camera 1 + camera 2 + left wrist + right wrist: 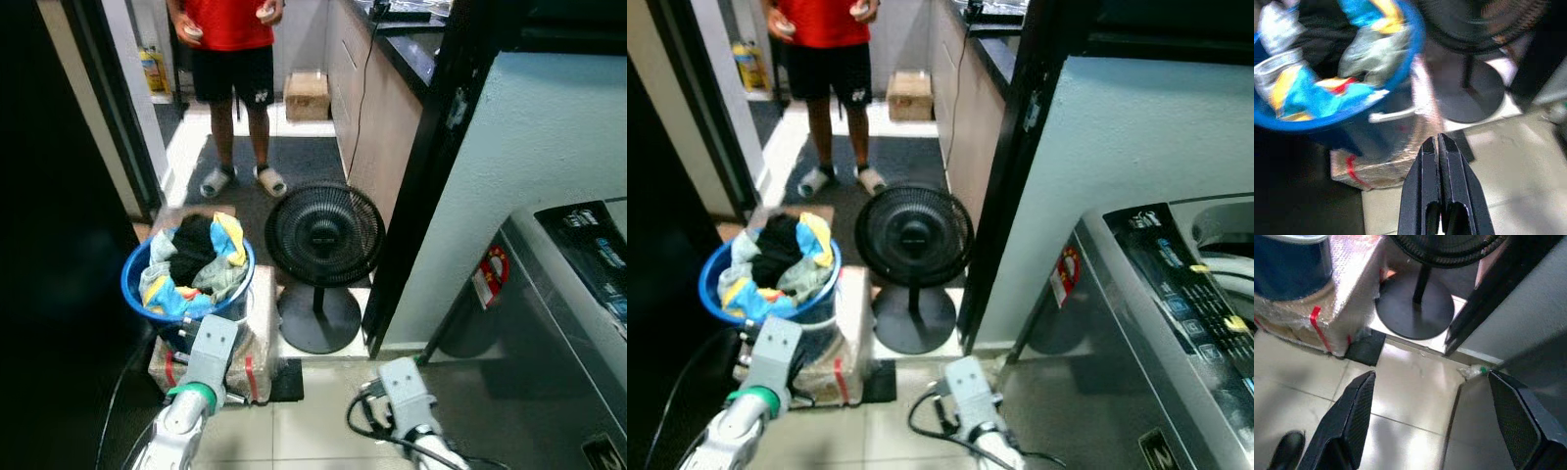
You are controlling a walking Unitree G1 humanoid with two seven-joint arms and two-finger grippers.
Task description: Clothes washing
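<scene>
A blue laundry basket (134, 289) heaped with clothes (196, 257) in black, grey, yellow and light blue sits on a wrapped box (257, 333) to my front left. The washing machine (1176, 323) stands at my right, its control panel (1195, 284) facing up. My left gripper (1439, 143) is shut, fingers pressed together with nothing between them, just below and in front of the basket (1337, 122). My right gripper (1431, 382) hangs wide open over the floor tiles, near the fan's base (1415, 308).
A black floor fan (324, 235) stands between basket and machine, beside a dark door frame (431, 166). A person in a red shirt (230, 24) and black shorts stands in the hallway beyond. A cardboard box (307, 95) sits farther back. A cable (367, 416) loops by my right wrist.
</scene>
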